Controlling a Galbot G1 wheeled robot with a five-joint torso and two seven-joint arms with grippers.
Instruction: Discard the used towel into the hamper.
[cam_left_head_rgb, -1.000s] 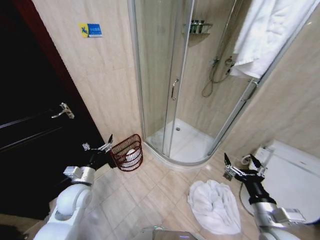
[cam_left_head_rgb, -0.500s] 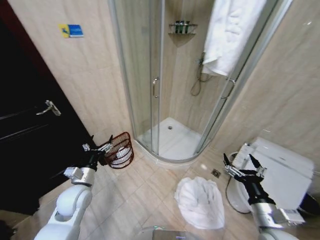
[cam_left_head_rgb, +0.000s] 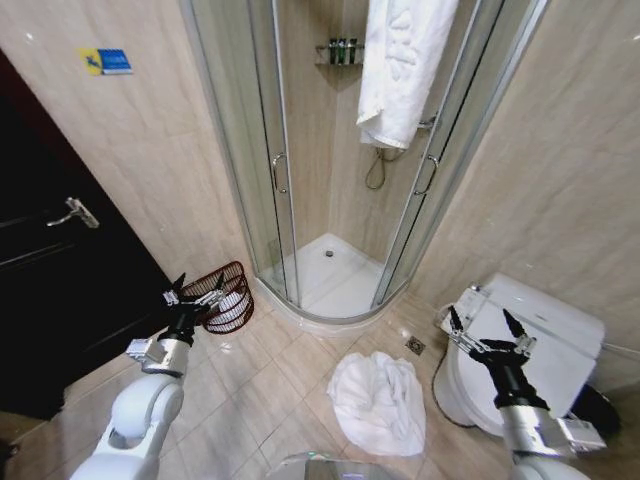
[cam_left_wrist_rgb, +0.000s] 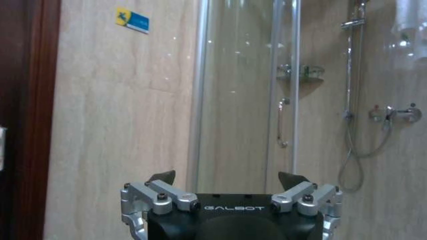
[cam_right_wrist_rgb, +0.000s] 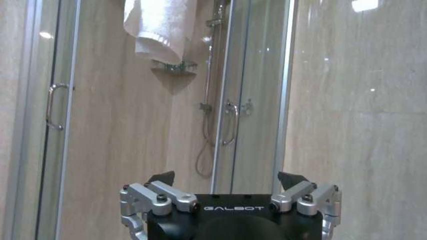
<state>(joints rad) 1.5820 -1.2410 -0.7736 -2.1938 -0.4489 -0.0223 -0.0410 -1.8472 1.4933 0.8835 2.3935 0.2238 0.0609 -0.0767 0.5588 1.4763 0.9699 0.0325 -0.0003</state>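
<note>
**Towel on the floor, hamper over by the shower, both claws empty**

So the used towel (cam_left_head_rgb: 378, 400) is a crumpled white heap on the tiled floor (cam_left_head_rgb: 260, 385), near-centre, just left of the toilet (cam_left_head_rgb: 525, 345) and a bit nearer than the shower's curved base. Nothing is touching it.

The hamper (cam_left_head_rgb: 222, 296) sits on the floor to the left, close to the wall and just beside the shower enclosure (cam_left_head_rgb: 300, 180). It's that dark reddish ribbed basket, and there's something white already lying inside it.

Left gripper (cam_left_head_rgb: 195, 293) is held up in front of the hamper from the head camera's angle, fingers spread wide, holding nothing. Can't tell if it's actually touching the basket or just lined up with it. Right gripper (cam_left_head_rgb: 491, 334) is up on the right, in front of the toilet, also spread wide and empty, well apart from the towel.

Another white towel (cam_left_head_rgb: 400, 65) hangs over the top of the shower glass, and a dark door (cam_left_head_rgb: 50, 270) is on the far left.
</note>
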